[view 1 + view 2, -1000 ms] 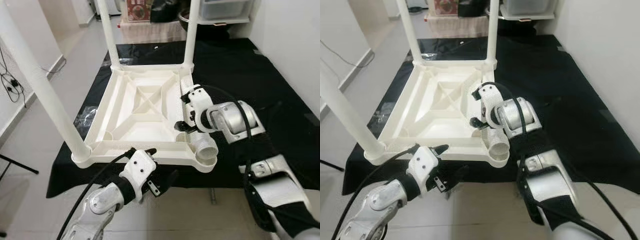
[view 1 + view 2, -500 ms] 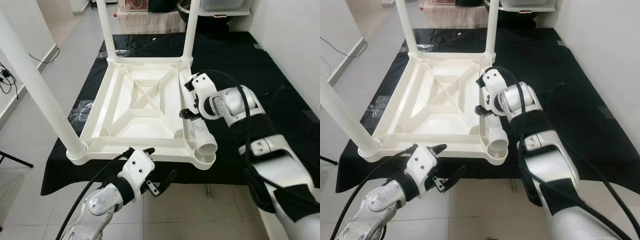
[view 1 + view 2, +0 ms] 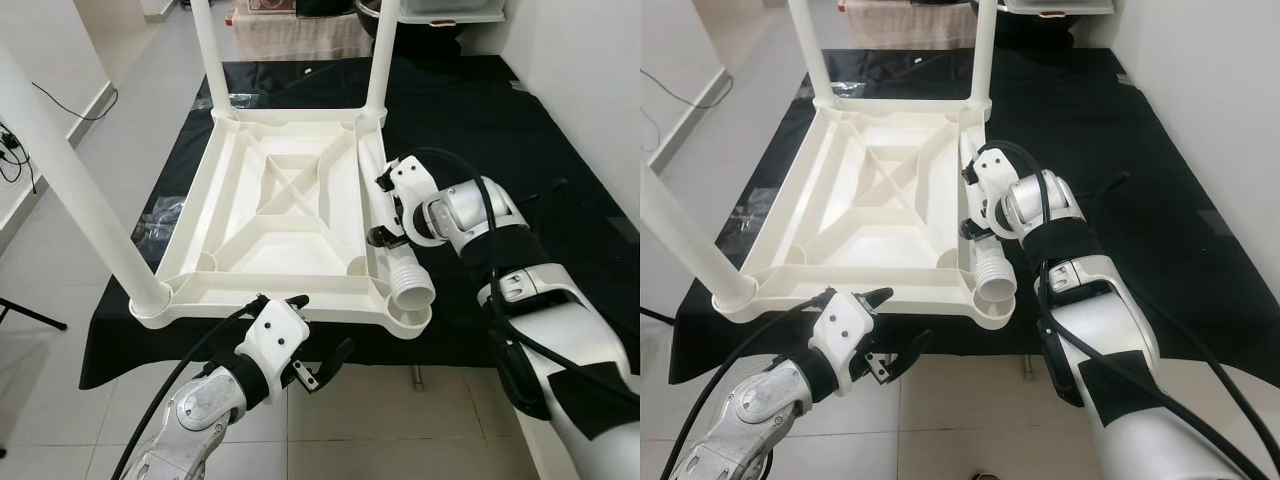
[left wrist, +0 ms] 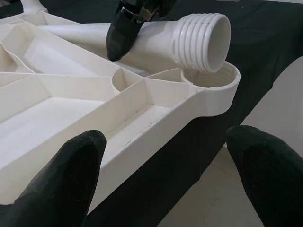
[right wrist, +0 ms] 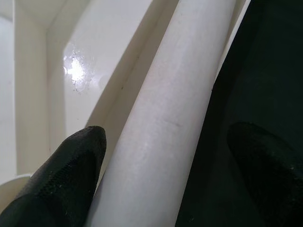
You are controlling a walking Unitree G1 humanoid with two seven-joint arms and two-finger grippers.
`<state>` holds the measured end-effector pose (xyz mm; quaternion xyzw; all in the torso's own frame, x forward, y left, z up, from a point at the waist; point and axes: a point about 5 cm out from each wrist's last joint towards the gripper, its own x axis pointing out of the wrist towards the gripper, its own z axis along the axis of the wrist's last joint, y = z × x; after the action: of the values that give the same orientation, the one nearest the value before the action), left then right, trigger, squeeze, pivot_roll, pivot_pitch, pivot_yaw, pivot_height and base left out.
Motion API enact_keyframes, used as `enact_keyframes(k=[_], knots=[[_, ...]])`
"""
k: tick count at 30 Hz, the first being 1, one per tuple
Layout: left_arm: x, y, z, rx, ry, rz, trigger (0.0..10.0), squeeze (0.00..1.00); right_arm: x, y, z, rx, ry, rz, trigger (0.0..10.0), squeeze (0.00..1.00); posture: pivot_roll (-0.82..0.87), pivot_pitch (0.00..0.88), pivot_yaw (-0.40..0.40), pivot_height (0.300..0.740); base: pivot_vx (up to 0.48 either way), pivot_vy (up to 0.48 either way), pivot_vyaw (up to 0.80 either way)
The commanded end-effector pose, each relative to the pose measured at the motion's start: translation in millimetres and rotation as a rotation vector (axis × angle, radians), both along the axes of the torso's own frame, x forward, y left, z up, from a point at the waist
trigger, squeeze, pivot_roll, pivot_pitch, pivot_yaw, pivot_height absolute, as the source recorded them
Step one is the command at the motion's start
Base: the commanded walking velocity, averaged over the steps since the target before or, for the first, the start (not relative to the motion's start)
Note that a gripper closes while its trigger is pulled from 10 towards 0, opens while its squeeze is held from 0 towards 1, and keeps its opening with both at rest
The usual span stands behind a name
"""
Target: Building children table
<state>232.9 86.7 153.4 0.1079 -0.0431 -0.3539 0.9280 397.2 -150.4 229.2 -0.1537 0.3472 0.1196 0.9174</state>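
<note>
Your right claw (image 3: 385,222) sits astride the loose leg (image 3: 392,252), its fingers spread to either side of the tube and not pressing it, so nothing is gripped yet. Over the last second the head has pulled back and lifted, and the claw has moved right and down over the leg. I read that as hunting for a better hold before the lift.

The leg lies along the 3 o'clock rim of the upturned tabletop (image 3: 280,215), and its threaded end rests just beside the empty socket (image 4: 210,80) at the 5 o'clock corner. That socket is where this leg has to go, so you will need to stand the leg upright and screw it in.

Your left claw (image 3: 300,345) hangs open below the near rim, holding nothing, with its fingers (image 4: 71,165) short of the plastic.

Three legs already stand: one at 7 o'clock (image 3: 85,190), two at the far corners (image 3: 210,55). The black cloth (image 3: 520,130) covers the counter. The near standing leg may crowd your left arm.
</note>
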Motion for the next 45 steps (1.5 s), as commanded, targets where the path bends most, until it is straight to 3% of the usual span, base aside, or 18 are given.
enact_keyframes(k=[1, 2, 3, 5, 6, 7, 23, 27, 31, 34, 36, 37, 38, 39, 42, 44, 45], knots=[[-3.3, -0.7, -1, 0.015, 0.003, -0.005, 10.0, 0.00, -0.7, -6.9, -3, -0.020, 0.019, -0.022, 10.0, 0.00, -0.08, 0.163, -0.029, 0.740, 0.000, 0.000, 0.00], [-3.6, -1.1, -1, 0.015, 0.004, -0.006, 10.0, 0.00, -1.0, -7.7, -5, -0.024, 0.025, -0.022, 10.0, 0.00, -0.08, 0.159, -0.030, 0.740, 0.000, 0.000, 0.00], [-3.9, -1.6, -2, 0.015, 0.004, -0.006, 10.0, 0.00, -1.4, -8.4, -6, -0.026, 0.029, -0.022, 7.3, 0.00, -0.08, 0.153, -0.033, 0.740, 0.000, 0.000, 0.00], [-3.9, -2.0, -2, 0.015, 0.005, -0.007, 10.0, 0.00, -1.6, -9.1, -7, -0.029, 0.034, -0.021, 7.3, 0.00, -0.08, 0.153, -0.033, 0.740, 0.000, 0.000, 0.00], [-4.0, -2.5, -2, 0.016, 0.005, -0.009, 10.0, 0.00, -1.8, -9.5, -8, -0.033, 0.036, -0.020, 2.4, 0.00, -0.08, 0.149, -0.032, 0.740, 0.000, 0.000, 0.00], [-4.5, -2.8, -3, 0.017, 0.006, -0.011, 10.0, 0.00, -2.1, -9.8, -9, -0.036, 0.039, -0.019, 0.0, 0.00, -0.08, 0.146, -0.030, 0.740, 0.000, 0.000, 0.00], [-4.2, -0.9, -1, 0.023, -0.001, -0.003, 10.0, 0.00, -2.2, -5.9, -13, -0.022, 0.046, 0.003, 0.0, 0.00, -0.07, 0.143, -0.027, 0.740, 0.000, 0.000, 0.00], [-3.3, -0.2, -1, 0.022, -0.002, -0.002, 10.0, 0.00, 0.9, -8.0, -2, 0.076, -0.022, -0.006, 0.0, 0.00, -0.07, 0.140, -0.025, 0.740, 0.000, 0.000, 0.00], [2.8, 3.0, 3, 0.004, -0.007, 0.013, 10.0, 0.00, 5.3, -21.1, 23, 0.275, -0.175, -0.037, 0.0, 0.00, -0.07, 0.134, -0.017, 0.740, 0.000, 0.000, 0.00], [5.5, 4.3, 5, -0.009, -0.009, 0.021, 10.0, 0.00, 5.7, -26.3, 33, 0.346, -0.234, -0.045, 0.0, 0.00, -0.07, 0.132, -0.015, 0.740, 0.000, 0.000, 0.00], [10.1, 5.6, 10, -0.059, -0.002, 0.039, 10.0, 0.00, 4.9, -33.9, 46, 0.459, -0.309, -0.067, 0.0, 0.00, -0.07, 0.126, -0.012, 0.740, 0.000, 0.000, 0.00], [10.1, 5.6, 10, -0.059, -0.002, 0.039, 10.0, 0.00, 4.9, -33.9, 46, 0.459, -0.309, -0.067, 0.0, 0.00, -0.07, 0.126, -0.012, 0.740, 0.000, 0.000, 0.00], [12.3, 6.3, 13, -0.085, 0.002, 0.046, 10.0, 0.00, 4.3, -37.0, 52, 0.511, -0.347, -0.075, 7.5, 0.00, -0.07, 0.124, -0.010, 0.740, 0.000, 0.000, 0.00], [16.5, 7.0, 17, -0.134, 0.013, 0.059, 10.0, 0.00, 2.7, -40.8, 59, 0.606, -0.398, -0.085, 10.0, 0.00, -0.07, 0.120, -0.005, 0.740, 0.000, 0.000, 0.00], [26.4, 6.6, 29, -0.289, 0.060, 0.073, 10.0, 0.00, -6.5, -48.8, 71, 0.769, -0.550, -0.076, 10.0, 0.00, -0.08, 0.111, 0.002, 0.740, 0.000, 0.000, 0.00], [26.4, 6.6, 29, -0.289, 0.060, 0.073, 10.0, 0.00, -6.5, -48.8, 71, 0.769, -0.550, -0.076, 10.0, 0.00, -0.08, 0.111, 0.002, 0.740, 0.000, 0.000, 0.00], [28.4, 4.7, 33, -0.342, 0.087, 0.057, 10.0, 0.00, -12.4, -49.7, 75, 0.761, -0.662, -0.042, 10.0, 0.00, -0.08, 0.108, 0.005, 0.740, 0.000, 0.000, 0.00]])
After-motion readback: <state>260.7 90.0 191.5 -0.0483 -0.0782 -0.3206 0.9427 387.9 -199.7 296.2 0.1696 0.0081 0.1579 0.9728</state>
